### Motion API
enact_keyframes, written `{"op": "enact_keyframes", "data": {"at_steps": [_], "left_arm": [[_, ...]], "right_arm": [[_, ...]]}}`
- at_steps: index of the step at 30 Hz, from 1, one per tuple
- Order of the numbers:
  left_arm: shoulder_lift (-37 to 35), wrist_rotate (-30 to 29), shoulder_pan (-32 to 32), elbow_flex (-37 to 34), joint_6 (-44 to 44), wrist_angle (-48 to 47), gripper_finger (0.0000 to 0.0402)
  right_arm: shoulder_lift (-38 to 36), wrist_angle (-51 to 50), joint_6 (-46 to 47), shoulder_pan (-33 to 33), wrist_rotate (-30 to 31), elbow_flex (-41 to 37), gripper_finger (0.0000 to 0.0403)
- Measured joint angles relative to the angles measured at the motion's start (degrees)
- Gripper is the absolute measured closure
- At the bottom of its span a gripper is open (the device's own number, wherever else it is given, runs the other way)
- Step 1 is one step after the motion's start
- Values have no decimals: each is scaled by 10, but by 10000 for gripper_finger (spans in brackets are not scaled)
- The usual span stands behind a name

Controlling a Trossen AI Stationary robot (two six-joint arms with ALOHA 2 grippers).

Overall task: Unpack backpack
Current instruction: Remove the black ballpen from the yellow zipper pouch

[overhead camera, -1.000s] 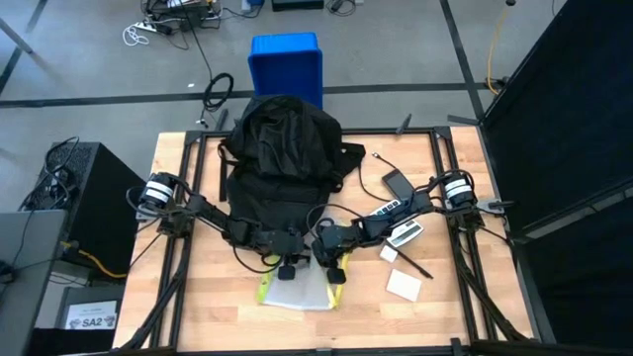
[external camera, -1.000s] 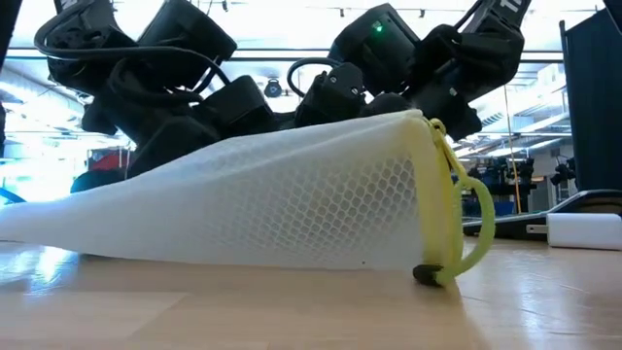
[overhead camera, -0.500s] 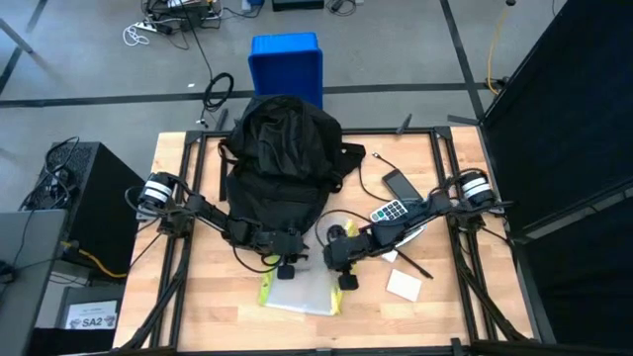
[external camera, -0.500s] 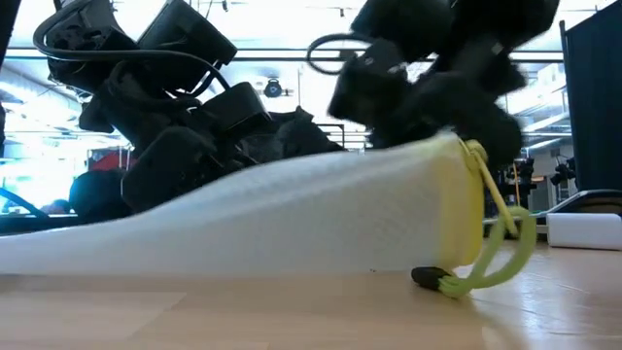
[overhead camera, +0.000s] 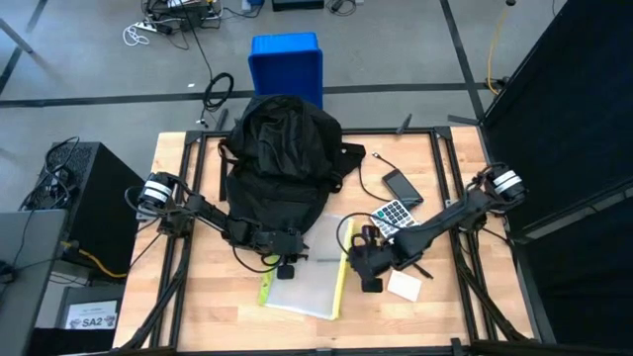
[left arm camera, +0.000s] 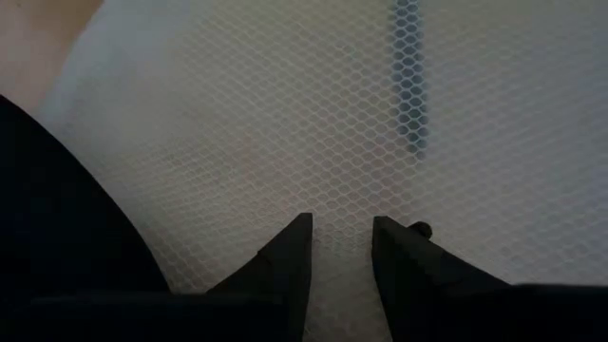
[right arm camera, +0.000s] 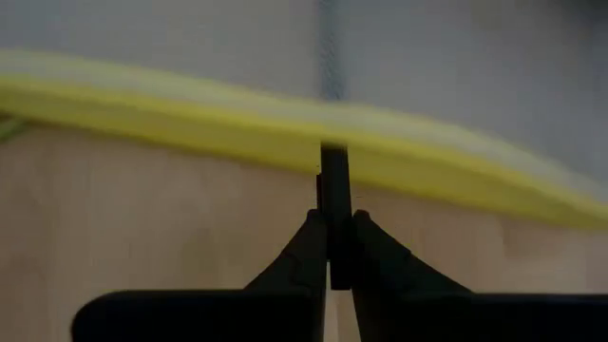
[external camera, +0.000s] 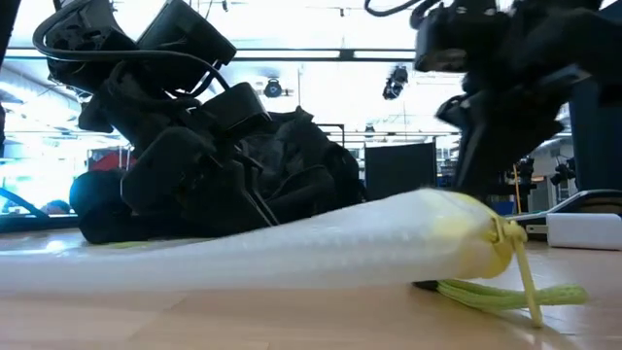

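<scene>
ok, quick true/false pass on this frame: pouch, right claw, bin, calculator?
1. The white mesh pouch lies on the table in front of the backpack. True.
2. The right claw is open. False: it is shut on a thin dark tab by the pouch's yellow edge.
3. The blue bin stands on the table. False: it is on the floor beyond it.
4. A calculator lies on the table. True.

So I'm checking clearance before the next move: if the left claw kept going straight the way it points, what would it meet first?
Likely the white mesh pouch. It fills the left wrist view just past the left claw, whose fingertips sit at the mesh. How near is unclear, possibly touching already.
</scene>
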Motion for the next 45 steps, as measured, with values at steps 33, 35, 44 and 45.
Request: {"op": "enact_keyframes", "data": {"at_steps": [33, 35, 44, 45], "left_arm": [[2, -1, 0, -2, -2, 9, 315], [2, -1, 0, -2, -2, 10, 315], [2, -1, 0, -2, 0, 12, 315], [2, -2, 0, -2, 4, 14, 315]], "right_arm": [[-150, -372, 354, 53, 49, -36, 314], [-150, -369, 354, 54, 47, -36, 288], [-147, -204, 278, 54, 120, -39, 209], [-146, -159, 248, 54, 131, -44, 208]]}}
